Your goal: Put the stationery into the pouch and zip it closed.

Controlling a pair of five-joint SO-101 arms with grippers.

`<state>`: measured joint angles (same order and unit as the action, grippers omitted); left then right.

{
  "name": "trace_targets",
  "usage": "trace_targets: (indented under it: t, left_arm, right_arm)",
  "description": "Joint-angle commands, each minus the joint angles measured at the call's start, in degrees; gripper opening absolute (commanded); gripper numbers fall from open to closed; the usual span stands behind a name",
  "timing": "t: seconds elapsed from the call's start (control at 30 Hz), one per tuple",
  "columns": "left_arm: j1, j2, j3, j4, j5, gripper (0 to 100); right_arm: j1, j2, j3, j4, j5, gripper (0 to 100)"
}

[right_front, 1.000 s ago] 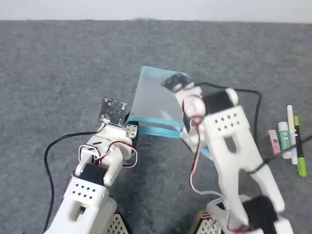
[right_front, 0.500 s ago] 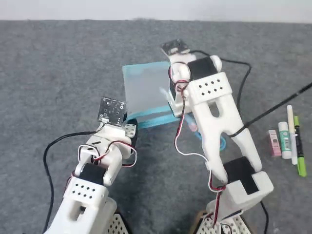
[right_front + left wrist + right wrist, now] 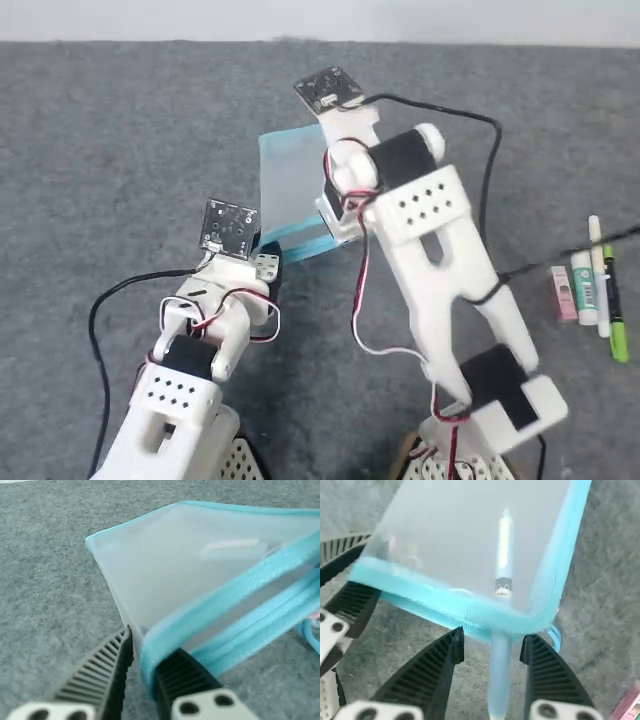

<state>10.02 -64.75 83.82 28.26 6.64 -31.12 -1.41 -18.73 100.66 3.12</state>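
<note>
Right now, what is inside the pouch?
Through the translucent pouch one pen shows, its front part inside, its tail sticking out of the mouth. The wall is hazy, so smaller items could go unseen.

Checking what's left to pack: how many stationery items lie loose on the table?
4, side by side at the table's right: pink eraser, white tube, white pen, green pen. The right arm could hide more.

Left arm [image 3: 185, 385] low, jaws pinched shut — right arm [image 3: 440, 240] stretched forward, jaws apart.
</note>
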Motion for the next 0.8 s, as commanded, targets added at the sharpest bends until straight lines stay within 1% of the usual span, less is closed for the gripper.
trace_targets:
  t: [0.0,0.07,0.13,0.23,0.33,0.4,0.47,0.6,0.67,0.77]
  left_arm:
    - [0.7,0.6,-0.7,-2.3,0.0,1]
    - [0.7,0.6,-0.7,-2.3,0.0,1]
    - [0.7,0.6,-0.7,-2.3,0.0,1]
    - [0.8,0.7,-0.7,-2.3,0.0,1]
    - [0.6,0.7,-0.7,-2.3,0.0,1]
    - [0.2,0.5,-0.7,-2.3,0.0,1]
    - [-1.8,0.5,-1.2,-2.1,0.0,1]
    - [-10.3,0.6,-3.7,-1.9,1.2,1]
    - [-11.1,0.9,-4.1,-1.8,2.6,1]
    - [-8.6,0.9,-3.9,-1.8,2.5,1]
  right_arm:
    - [-0.8,-6.4,0.8,2.1,3.3,17.4]
    - [-0.8,-8.0,1.1,2.0,4.0,17.3]
    - [-1.0,-9.4,1.1,1.7,6.3,17.3]
    - [-5.1,-10.9,1.7,1.7,9.7,17.3]
    - [-11.6,-12.2,4.0,0.9,11.0,17.3]
    - [-12.0,-12.5,5.3,1.1,11.1,17.3]
    - [-8.5,-13.1,7.5,1.9,11.3,17.3]
    - [3.0,-16.3,16.6,1.6,12.8,16.9]
    - [6.5,-19.1,22.4,0.7,16.0,13.1]
    - [6.8,-24.4,30.3,-3.3,17.1,6.9]
